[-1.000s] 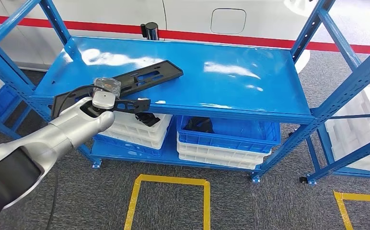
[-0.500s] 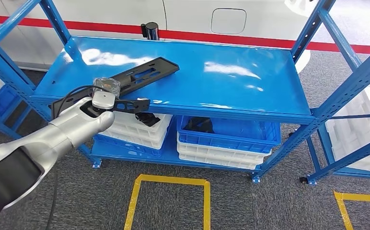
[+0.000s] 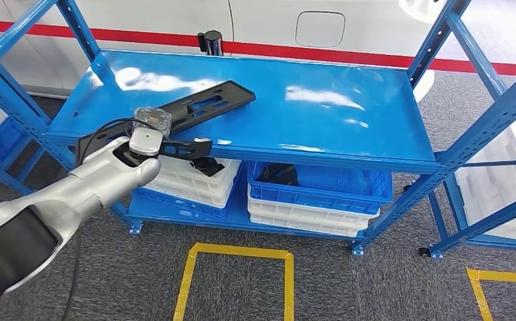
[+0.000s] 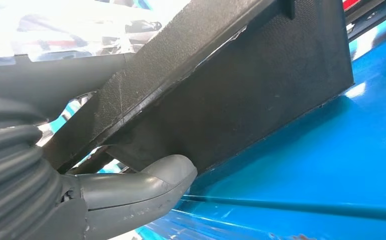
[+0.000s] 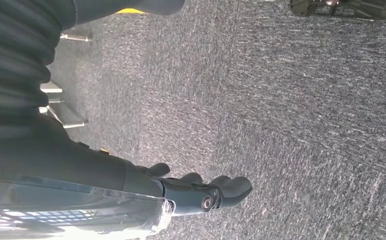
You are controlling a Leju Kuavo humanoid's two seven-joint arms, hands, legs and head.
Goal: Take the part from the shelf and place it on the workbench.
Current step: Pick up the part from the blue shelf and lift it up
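The left hand (image 3: 145,144) was at the front edge of the blue shelf (image 3: 322,114), and it held the near end of the long black part (image 3: 195,107); in the left wrist view the grey thumb (image 4: 146,187) pressed up under the part (image 4: 241,85), with the other fingers hidden behind it. The part lay tilted on the shelf top and reached away from the hand toward the back of the shelf. The right hand (image 5: 201,192) hung down over the grey carpet floor (image 5: 306,115), holding nothing, with its fingers loose and a little curled.
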